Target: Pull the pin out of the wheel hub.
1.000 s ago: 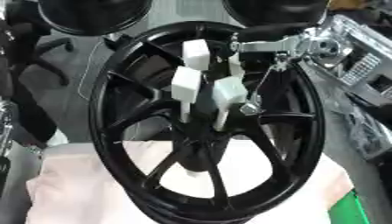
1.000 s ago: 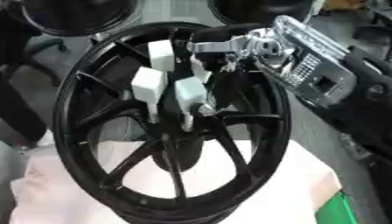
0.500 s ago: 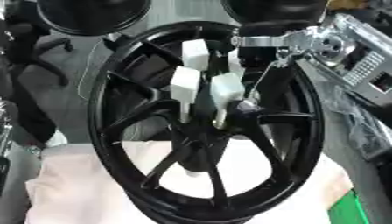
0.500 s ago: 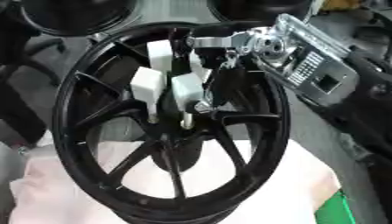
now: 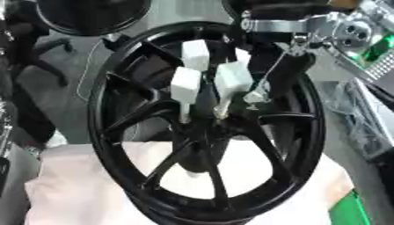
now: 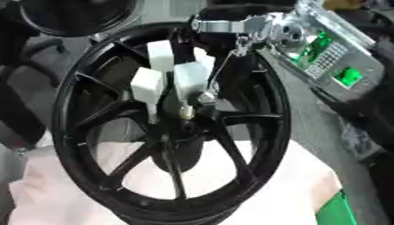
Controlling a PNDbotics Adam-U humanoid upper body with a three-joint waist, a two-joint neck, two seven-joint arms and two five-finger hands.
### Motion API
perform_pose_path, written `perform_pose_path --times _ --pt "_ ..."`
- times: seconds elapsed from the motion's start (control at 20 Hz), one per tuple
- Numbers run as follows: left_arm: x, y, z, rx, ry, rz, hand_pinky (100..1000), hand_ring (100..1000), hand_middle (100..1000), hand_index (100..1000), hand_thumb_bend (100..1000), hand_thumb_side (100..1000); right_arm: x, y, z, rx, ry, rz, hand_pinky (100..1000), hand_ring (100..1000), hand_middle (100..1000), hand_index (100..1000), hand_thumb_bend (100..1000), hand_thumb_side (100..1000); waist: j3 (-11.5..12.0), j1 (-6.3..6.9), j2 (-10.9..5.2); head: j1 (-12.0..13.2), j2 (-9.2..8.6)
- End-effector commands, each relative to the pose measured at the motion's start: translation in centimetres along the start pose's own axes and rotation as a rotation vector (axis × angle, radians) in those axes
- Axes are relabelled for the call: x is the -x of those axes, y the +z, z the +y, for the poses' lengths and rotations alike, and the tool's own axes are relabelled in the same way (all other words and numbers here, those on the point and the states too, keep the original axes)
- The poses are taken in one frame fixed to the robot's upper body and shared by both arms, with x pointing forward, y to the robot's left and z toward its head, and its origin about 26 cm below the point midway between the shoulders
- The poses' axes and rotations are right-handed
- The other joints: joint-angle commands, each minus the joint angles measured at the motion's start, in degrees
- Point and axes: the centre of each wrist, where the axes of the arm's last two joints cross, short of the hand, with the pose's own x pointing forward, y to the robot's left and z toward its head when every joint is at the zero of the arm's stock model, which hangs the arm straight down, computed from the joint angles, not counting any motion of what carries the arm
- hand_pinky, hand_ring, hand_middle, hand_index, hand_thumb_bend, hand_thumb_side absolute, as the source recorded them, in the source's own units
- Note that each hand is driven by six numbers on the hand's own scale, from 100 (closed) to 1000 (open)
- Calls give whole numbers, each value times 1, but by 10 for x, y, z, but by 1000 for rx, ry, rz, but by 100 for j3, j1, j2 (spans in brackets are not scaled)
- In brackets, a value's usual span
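Pin (image 6: 185, 112), white and cube-topped, sits at the black wheel hub (image 6: 181, 127); right hand (image 5: 208, 72) fingers pinch it.

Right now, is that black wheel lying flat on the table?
Yes. The black wheel lies flat on the pale cloth, with the robot's right hand reaching in at the hub.

- Pale cloth (image 5: 77, 184) spread below the right hand (image 5: 231, 79), reaching out to both sides.
- Green patch (image 5: 355, 212) (a corner only) low to the hand's right.
- Dark round thing (image 5: 92, 15) above and left of the hand.
- Clear wrapping (image 5: 363, 125) right of the hand.
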Motion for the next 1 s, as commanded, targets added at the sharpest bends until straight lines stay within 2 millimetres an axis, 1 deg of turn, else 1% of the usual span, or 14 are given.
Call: perform_pose_path --times 0.05,0.15,0.3,0.35,0.45,0.55,0.7,0.85,1.0 --pt "-10 -2 2 7 -2 -36 735 821 822 696 470 581 -5 27 -20 86 -2 -4 100 100 285 475 397 100 -10 15 -109 1 -40" --pt "-10 -2 2 5 -2 -37 735 821 823 696 471 581 -6 42 -26 139 -33 -9 100 100 283 474 393 100 -17 17 -104 12 -47" --pt "-10 -3 3 1 -3 -38 734 821 823 696 470 581 -5 72 -32 253 -87 -6 100 100 279 472 372 100 -40 24 -91 47 -62" --pt "-10 -3 3 0 -3 -39 734 822 823 696 470 581 -4 82 -33 291 -108 0 100 100 278 472 370 100 -49 27 -85 56 -69" --pt "-11 -3 4 -4 -3 -42 735 822 823 696 471 581 8 102 -35 379 -142 36 100 100 276 472 374 100 -73 33 -73 72 -84" --pt "-11 -3 5 -11 -4 -44 735 822 823 696 469 582 26 126 -32 502 -169 114 100 100 274 471 382 100 -112 38 -61 100 -102" --pt "-11 -3 7 -21 -8 -44 734 822 823 696 468 582 54 160 -18 711 -212 275 100 100 272 468 339 100 -180 51 -39 163 -137" --pt "-12 -4 10 -34 -10 -50 734 822 823 696 469 580 89 189 8 896 -281 481 100 100 275 469 333 100 -258 63 -24 248 -158" --pt "-12 -4 11 -42 -16 -51 734 823 823 696 468 580 129 219 33 1013 -275 742 100 100 289 479 362 100 -310 74 -18 308 -167"
